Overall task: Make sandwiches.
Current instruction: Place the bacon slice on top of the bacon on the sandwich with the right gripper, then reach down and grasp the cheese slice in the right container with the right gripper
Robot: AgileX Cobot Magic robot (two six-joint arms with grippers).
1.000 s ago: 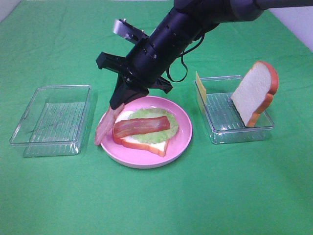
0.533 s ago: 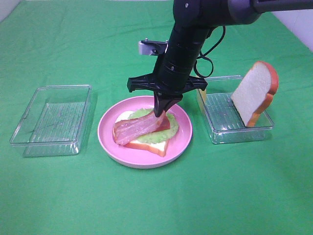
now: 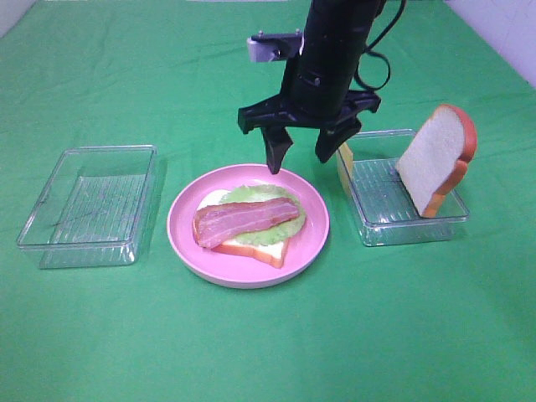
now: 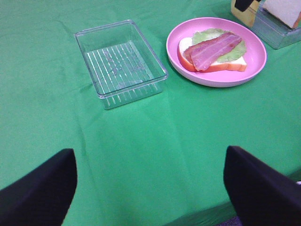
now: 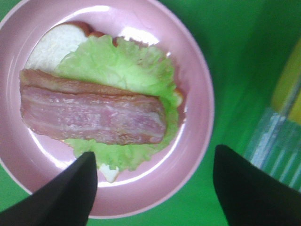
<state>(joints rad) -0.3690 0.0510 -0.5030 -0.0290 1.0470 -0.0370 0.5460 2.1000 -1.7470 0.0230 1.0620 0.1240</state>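
Open sandwich on pink plate [image 3: 315,239], centre frame.
Meat piece [image 3: 247,219] lies flat across lettuce [image 3: 277,234] and bread slice [image 3: 252,249]. Right tool [image 3: 298,165] hangs just above, jaws apart and empty, likely free for the cheese [image 3: 342,156] and top bread slice [image 3: 435,159] propped in the right-hand tray [image 3: 377,228]. Left tool [image 4: 148,162] idle, jaws spread.

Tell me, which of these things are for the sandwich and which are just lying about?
For the job: bread slice on the plate, lettuce leaf, meat strip on top, second bread slice leaning in the right tray, yellow cheese square, open right gripper above.
Just there: pink plate, empty left tray, right tray, green cloth.
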